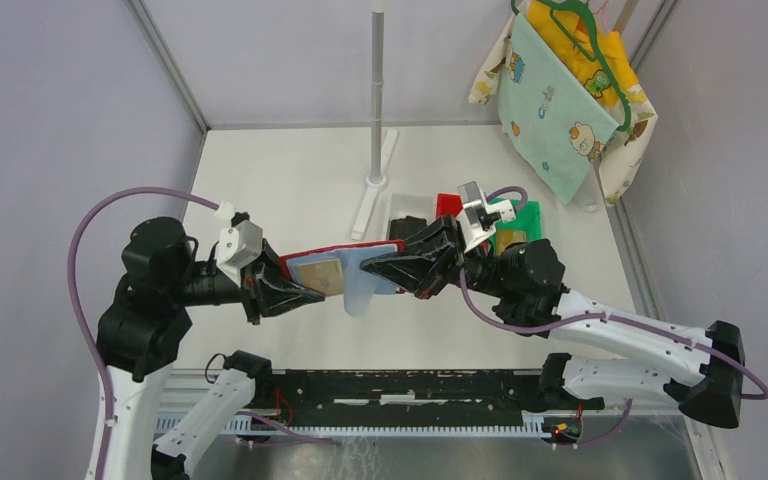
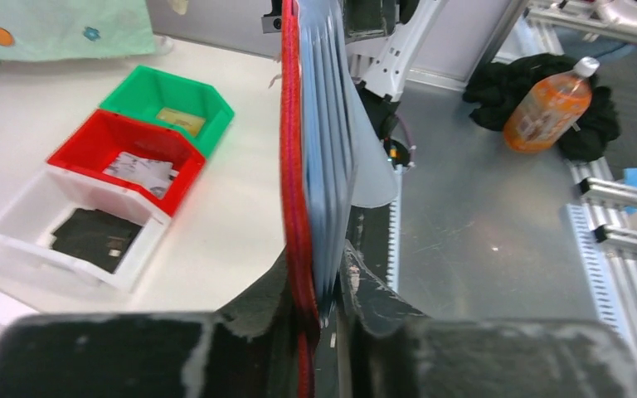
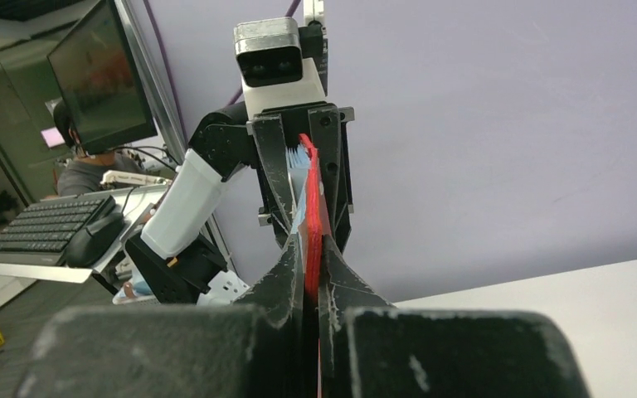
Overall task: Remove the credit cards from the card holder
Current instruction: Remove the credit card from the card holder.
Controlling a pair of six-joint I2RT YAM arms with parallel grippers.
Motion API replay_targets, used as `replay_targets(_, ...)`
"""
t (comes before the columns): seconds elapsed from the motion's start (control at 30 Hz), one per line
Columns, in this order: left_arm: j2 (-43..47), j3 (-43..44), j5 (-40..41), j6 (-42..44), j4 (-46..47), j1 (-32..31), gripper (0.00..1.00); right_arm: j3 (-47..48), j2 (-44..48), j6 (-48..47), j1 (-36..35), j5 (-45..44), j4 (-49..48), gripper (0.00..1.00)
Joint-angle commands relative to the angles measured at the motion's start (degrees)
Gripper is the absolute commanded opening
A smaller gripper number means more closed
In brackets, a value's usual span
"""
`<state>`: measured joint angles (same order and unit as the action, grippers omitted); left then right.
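1. My L claw (image 1: 305,292) is clamping the left end of the card holder (image 1: 345,246), and my R claw (image 1: 378,268) is clamping the opposite end. Both wrist cams are showing the red edge pinched tight btwn the pads.
2. The holder is hanging in the air btwn the claws, over mid-bench and a bit toward the near edge, not touching the bench.
3. Credit cards: a tan one (image 1: 322,272) is showing in the open face. A pale grey-blue sheet (image 1: 363,292) is drooping below it; can't tell if it's a card or a pocket flap.
4. Step in hand, imo, is freeing a card. L should be anchoring on the red cover only. R should be regripping on a card edge alone, then pulling straight along the slot w/o twisting.
5. Materials:
   - The cover is glossy red, thin and flexing.
   - The blue-grey pocket panels (image 2: 323,149) are smooth and stacked close.
   - The cards are looking thin, stiff and slick, so prob slipping under the pads; I'd be gripping firm.
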<state>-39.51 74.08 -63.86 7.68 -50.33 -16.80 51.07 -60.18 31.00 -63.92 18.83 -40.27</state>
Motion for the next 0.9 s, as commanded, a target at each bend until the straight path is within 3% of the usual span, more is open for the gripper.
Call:
replay_targets(0.0,-1.52,2.73,-5.66,-5.6,4.01,-0.08,0.15,-1.31,1.21,3.97,0.2,-1.52,-9.67,0.0)
replay_targets(0.1,-2.49,3.53,-7.1,-6.63,3.93,-0.03,0.02,-1.46,1.59,4.25,0.61,-1.7,-7.55,0.01)
replay_targets(0.13,-2.89,3.88,-7.04,-6.86,3.48,0.01,0.02,-1.22,2.03,4.27,1.26,-2.21,-5.34,0.1)
replay_targets(0.27,-4.97,5.5,-3.35,-5.45,-0.16,0.0,0.02,-0.38,5.39,2.96,4.68,-5.18,1.87,0.75)
replay_targets(0.33,-6.36,5.93,-1.29,-3.79,-2.53,-0.06,0.02,1.05,6.57,1.04,5.29,-6.39,5.31,0.95)
replay_targets(0.57,-13.52,9.03,3.22,0.8,-14.64,0.04,0.02,9.28,2.81,-4.67,5.39,-4.03,18.59,0.98)
replay_targets(0.7,-17.81,12.95,3.76,6.9,-23.58,0.01,0.02,9.63,-0.09,-5.11,5.39,-2.89,21.81,0.98)
replay_targets(0.87,-18.56,15.47,1.47,11.53,-28.1,-0.07,0.02,8.22,-0.9,-7.65,5.39,-5.68,24.98,0.98)
